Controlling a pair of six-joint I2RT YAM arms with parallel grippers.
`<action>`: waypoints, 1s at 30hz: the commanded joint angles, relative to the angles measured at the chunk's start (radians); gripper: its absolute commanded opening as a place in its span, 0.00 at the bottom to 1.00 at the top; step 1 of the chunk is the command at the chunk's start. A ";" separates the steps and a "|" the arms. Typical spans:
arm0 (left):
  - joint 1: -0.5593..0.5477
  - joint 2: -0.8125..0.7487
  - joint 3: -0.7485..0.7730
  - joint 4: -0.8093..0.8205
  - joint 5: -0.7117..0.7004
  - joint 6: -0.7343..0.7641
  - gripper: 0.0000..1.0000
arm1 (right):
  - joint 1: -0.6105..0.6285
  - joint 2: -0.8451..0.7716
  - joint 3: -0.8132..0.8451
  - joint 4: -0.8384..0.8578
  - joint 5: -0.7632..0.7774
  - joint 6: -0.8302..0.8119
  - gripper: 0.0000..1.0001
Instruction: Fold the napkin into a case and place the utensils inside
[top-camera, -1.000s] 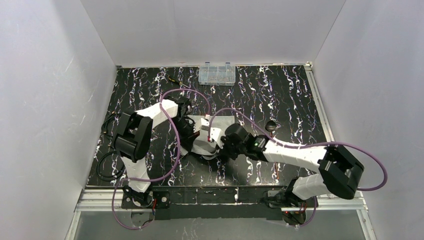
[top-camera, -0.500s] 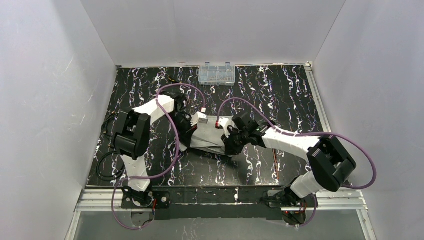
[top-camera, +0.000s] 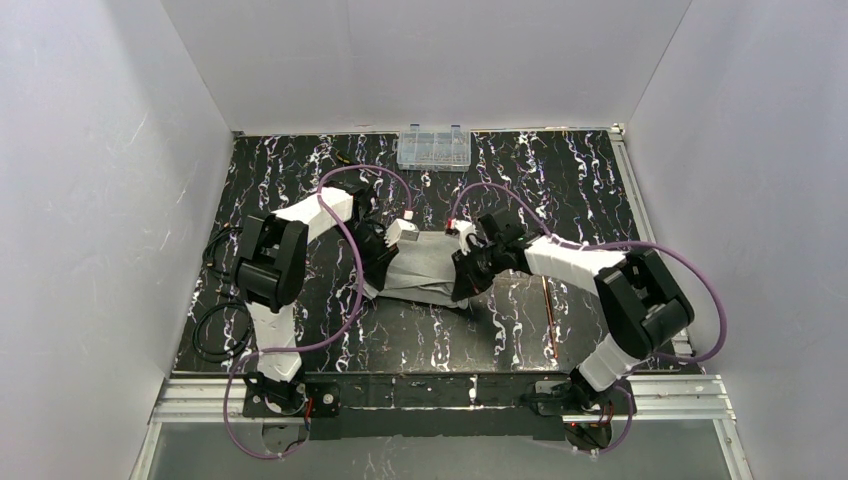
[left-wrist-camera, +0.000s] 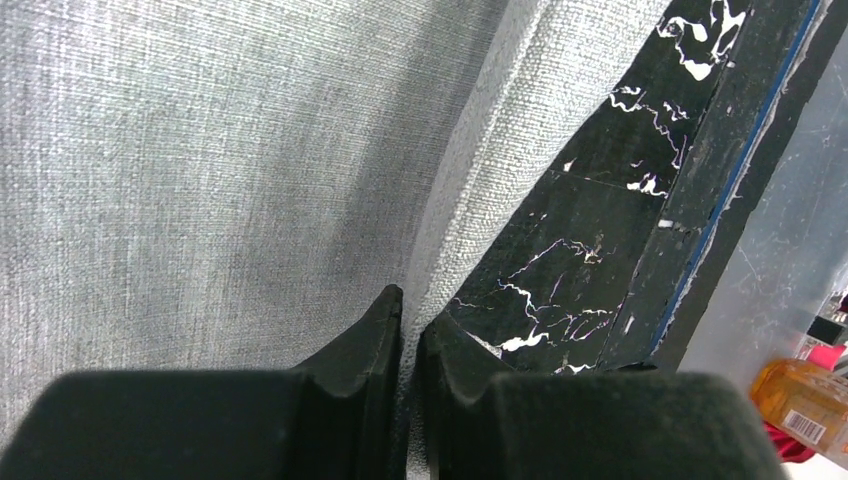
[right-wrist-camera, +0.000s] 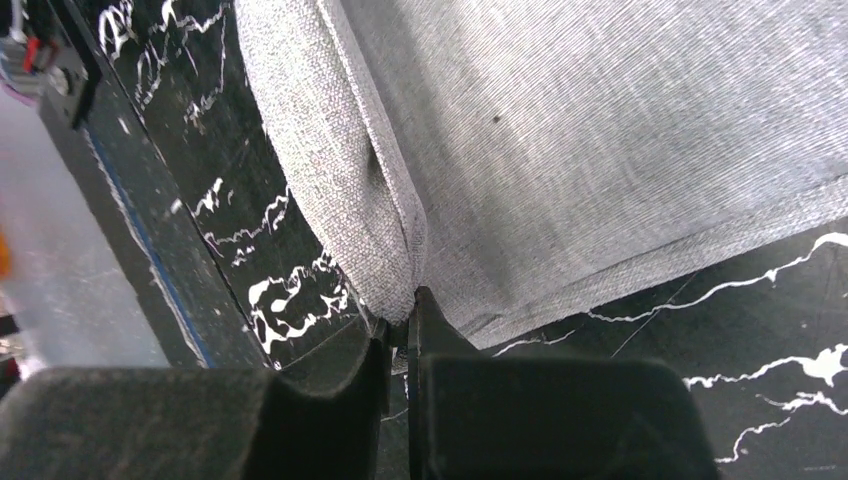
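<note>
The light-grey napkin lies folded in the middle of the black marbled table. My left gripper is shut on its left edge; in the left wrist view the fingertips pinch the hem of the cloth. My right gripper is shut on its right edge; in the right wrist view the fingertips pinch a folded corner of the cloth. A thin copper-brown utensil lies on the table right of the right gripper, partly under the right forearm. The spoon head is hidden.
A clear plastic compartment box stands at the back edge. A screwdriver lies at the back left. Purple cables loop over both arms. White walls enclose the table on three sides.
Both grippers have moved toward the back of the table, carrying the napkin's edge with them. The cloth has been drawn out wider between them.
</note>
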 joint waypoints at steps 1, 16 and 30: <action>0.009 -0.037 0.013 0.000 -0.036 -0.024 0.15 | -0.040 0.083 0.073 -0.010 -0.136 0.086 0.01; 0.059 -0.129 0.087 -0.015 -0.042 -0.055 0.82 | -0.046 0.209 0.199 -0.137 -0.182 0.051 0.01; 0.020 -0.299 -0.006 0.077 -0.063 0.010 0.98 | -0.075 0.300 0.288 -0.235 -0.178 0.019 0.01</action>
